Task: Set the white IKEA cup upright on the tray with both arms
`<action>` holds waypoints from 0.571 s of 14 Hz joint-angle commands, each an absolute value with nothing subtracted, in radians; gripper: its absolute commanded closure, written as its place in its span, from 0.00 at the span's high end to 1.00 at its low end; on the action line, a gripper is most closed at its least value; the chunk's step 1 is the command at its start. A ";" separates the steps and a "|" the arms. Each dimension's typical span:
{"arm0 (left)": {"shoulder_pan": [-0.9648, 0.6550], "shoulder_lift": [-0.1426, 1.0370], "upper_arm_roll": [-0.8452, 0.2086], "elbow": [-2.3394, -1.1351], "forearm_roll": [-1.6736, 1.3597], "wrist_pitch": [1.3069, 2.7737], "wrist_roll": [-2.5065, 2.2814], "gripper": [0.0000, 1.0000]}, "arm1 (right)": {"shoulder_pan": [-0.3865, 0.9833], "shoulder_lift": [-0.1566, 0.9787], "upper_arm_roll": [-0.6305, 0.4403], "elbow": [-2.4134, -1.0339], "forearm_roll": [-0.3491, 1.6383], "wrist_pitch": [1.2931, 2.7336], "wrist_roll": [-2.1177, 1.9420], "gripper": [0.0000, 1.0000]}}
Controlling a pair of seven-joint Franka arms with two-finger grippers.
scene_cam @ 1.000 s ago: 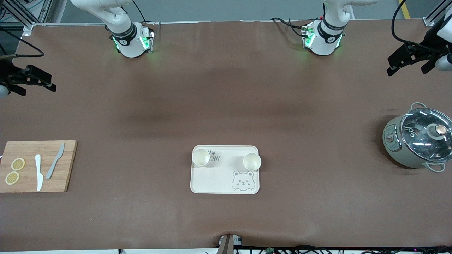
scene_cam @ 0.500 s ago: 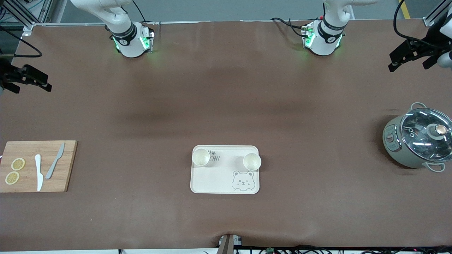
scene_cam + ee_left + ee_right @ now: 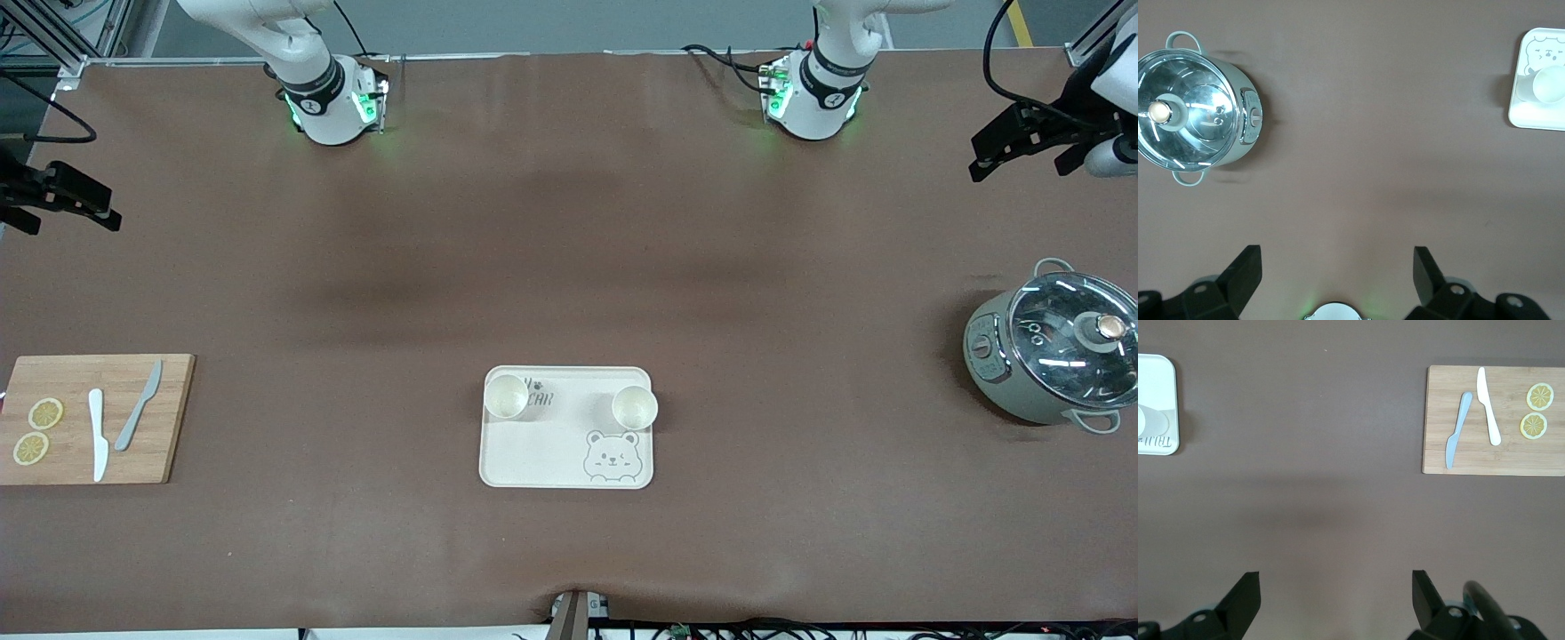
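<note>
Two white cups stand upright on the tray [image 3: 566, 444], one cup [image 3: 506, 396] toward the right arm's end and the other cup [image 3: 635, 407] toward the left arm's, both well away from either end effector. The left end effector [image 3: 1337, 267] hangs empty over bare desk [image 3: 569, 267], fingers spread wide, with the pot [image 3: 1052, 358] near it. The right end effector [image 3: 1336, 590] is likewise spread and empty above the desk, the cutting board [image 3: 169, 418] with knives and lemon slices nearby.
</note>
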State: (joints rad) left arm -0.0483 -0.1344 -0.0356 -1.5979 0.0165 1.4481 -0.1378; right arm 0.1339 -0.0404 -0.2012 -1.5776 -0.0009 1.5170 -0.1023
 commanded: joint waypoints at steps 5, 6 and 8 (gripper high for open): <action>-0.041 -0.137 -0.029 -1.582 0.017 1.393 -0.129 1.00 | 0.107 -0.040 -0.199 -1.565 0.014 1.511 -0.091 1.00; -0.041 -0.135 -0.029 -1.582 0.017 1.393 -0.129 1.00 | 0.104 -0.038 -0.199 -1.565 0.014 1.511 -0.091 1.00; -0.041 -0.132 -0.031 -1.583 0.017 1.393 -0.129 1.00 | 0.104 -0.038 -0.199 -1.565 0.014 1.511 -0.091 1.00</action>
State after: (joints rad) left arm -0.0464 -0.1344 -0.0292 -1.5973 0.0165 1.4109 -0.1378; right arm 0.1187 -0.0404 -0.2069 -1.5767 0.0005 1.5171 -0.1019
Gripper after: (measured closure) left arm 0.000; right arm 0.000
